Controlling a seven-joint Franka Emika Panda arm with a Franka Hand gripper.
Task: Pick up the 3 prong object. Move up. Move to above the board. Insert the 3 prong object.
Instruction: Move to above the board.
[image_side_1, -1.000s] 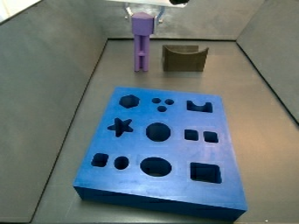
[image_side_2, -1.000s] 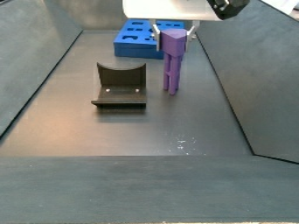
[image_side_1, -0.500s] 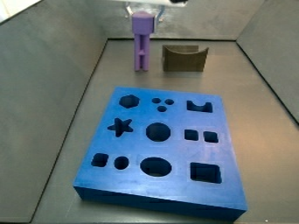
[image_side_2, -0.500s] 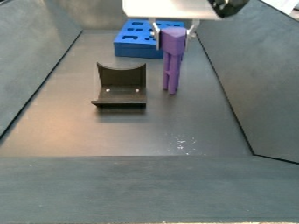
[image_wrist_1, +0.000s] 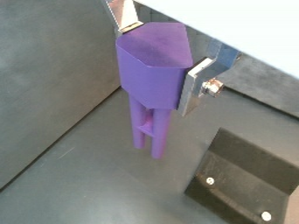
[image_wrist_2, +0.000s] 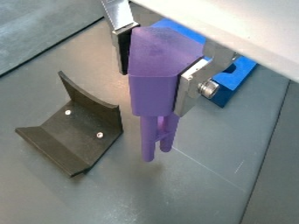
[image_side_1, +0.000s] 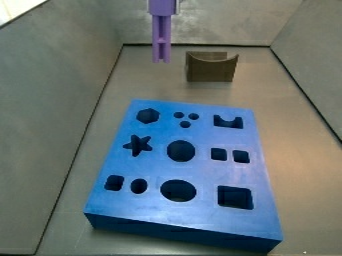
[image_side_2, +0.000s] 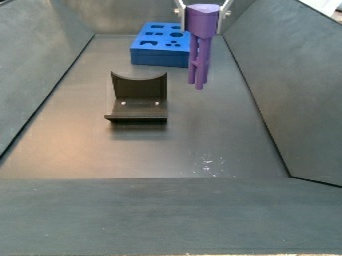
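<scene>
The gripper (image_wrist_1: 160, 54) sits above the far end of the dark floor, its flat silver fingers (image_wrist_2: 194, 80) pressed against opposite sides of the 3 prong object (image_wrist_1: 152, 70), a tall slim purple plastic peg with a thick top and thin parallel prongs hanging below. In both wrist views the jaws are closed onto the peg's upper body. In a side view the 3 prong object (image_side_1: 162, 28) hangs clear of the floor, prongs down.

Judging by this, the pick-up is done and the lift is under way or finished.

The board (image_side_1: 187, 164), a large flat blue rectangular slab with dark cut-out holes, lies well apart from the peg, so the carry over it and the insertion remain.

The fixture (image_side_2: 135, 97), a dark L-shaped bracket, stands near the peg.
</scene>
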